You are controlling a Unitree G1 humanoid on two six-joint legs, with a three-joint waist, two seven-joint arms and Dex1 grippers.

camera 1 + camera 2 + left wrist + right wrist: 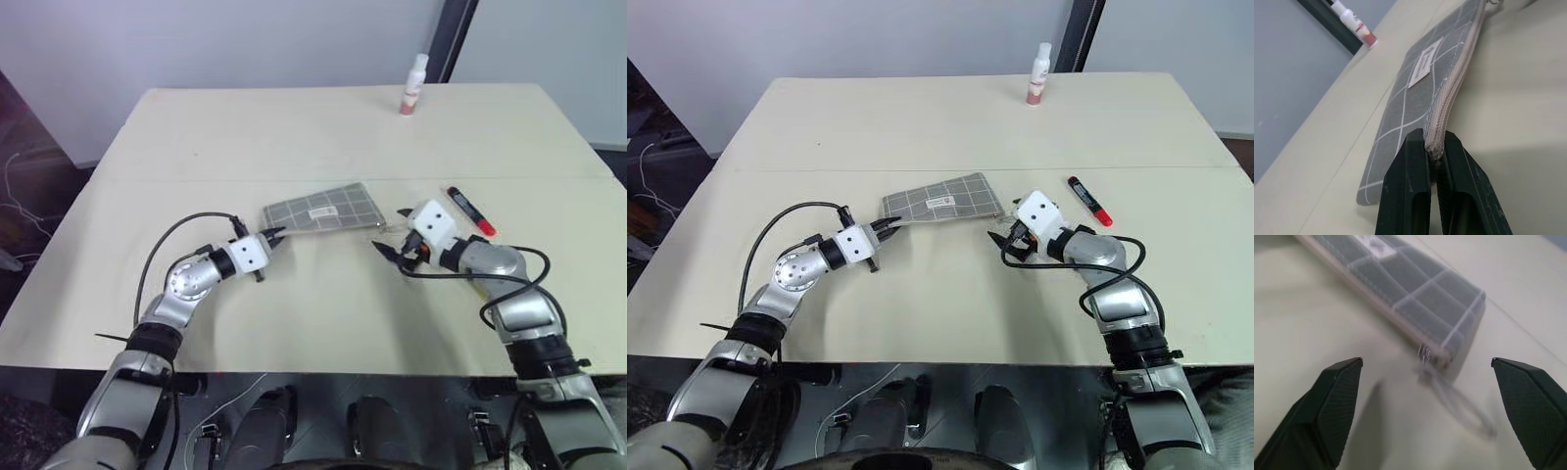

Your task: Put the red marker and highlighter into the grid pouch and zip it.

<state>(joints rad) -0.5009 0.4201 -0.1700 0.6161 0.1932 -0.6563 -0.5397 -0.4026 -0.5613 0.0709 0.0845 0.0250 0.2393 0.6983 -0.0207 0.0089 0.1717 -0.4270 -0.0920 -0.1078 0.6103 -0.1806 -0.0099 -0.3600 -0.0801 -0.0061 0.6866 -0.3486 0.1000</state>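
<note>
left gripper pinching grid pouch corner | right gripper open, just beside

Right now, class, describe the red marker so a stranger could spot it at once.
Start at the beige table, then the right gripper. Just beyond that arm lies the red marker, a slim black pen with a red end, unlike the upright white bottle at the far edge.

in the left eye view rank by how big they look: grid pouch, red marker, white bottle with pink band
1. grid pouch, clearly largest.
2 and 3. red marker and white bottle look about alike in length; the bottle stands farther back on the table, so I would not rank them.
</note>
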